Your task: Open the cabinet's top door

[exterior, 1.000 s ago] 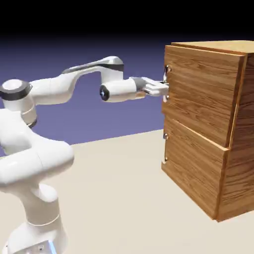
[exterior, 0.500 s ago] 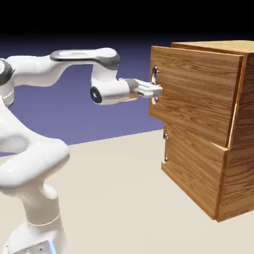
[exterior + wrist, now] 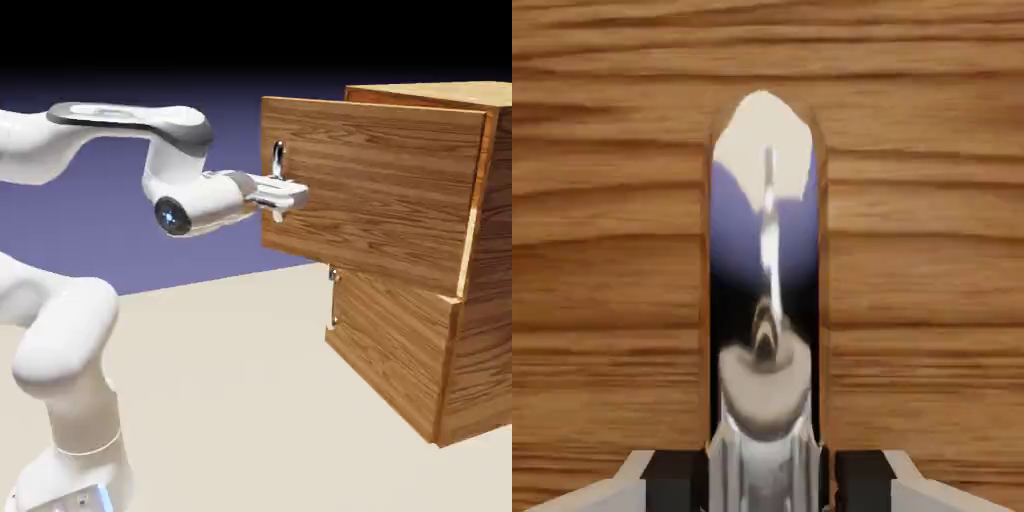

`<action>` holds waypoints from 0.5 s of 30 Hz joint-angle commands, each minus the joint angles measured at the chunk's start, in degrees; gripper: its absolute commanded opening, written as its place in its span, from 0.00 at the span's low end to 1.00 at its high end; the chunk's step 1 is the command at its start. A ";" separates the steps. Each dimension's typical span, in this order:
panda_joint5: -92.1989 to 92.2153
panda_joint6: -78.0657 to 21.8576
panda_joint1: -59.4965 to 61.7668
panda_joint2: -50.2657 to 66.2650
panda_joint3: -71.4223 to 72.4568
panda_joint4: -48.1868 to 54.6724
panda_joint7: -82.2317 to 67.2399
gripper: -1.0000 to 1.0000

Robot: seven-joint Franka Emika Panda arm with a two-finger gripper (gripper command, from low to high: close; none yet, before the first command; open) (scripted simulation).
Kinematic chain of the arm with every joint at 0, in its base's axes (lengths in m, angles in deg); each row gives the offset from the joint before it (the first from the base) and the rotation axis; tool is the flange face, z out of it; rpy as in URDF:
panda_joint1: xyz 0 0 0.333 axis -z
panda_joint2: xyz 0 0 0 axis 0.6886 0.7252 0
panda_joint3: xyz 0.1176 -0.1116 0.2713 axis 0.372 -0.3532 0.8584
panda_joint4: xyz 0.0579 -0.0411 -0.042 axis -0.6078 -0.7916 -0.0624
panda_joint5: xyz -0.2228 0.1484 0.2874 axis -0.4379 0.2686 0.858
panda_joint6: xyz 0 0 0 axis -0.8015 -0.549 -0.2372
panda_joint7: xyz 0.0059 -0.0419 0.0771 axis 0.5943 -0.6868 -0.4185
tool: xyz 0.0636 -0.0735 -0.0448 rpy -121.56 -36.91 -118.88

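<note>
Pinching the silver handle [image 3: 278, 160], the gripper [image 3: 284, 194] sits pressed against the top door [image 3: 370, 190]. That door stands ajar from the cabinet [image 3: 420, 340]; hand view shows wood behind the handle.

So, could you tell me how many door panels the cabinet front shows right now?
2. The top door is swung partly open, its handle held in the gripper. The lower door sits closed beneath it. The cabinet's top and right side are also visible.

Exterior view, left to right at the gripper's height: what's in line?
White robot arm → two-finger gripper shut on the vertical silver bar handle → top wood-grain door, swung out → brown wood-grain cabinet.
</note>
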 commanded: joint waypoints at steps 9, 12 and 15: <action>-22.50 -14.20 -3.13 -6.95 -18.35 -8.60 5.37 0.00; -29.97 -19.33 -2.28 -7.91 -24.53 -9.82 6.25 0.00; -37.34 -24.63 -0.97 -7.80 -30.76 -10.18 6.56 0.00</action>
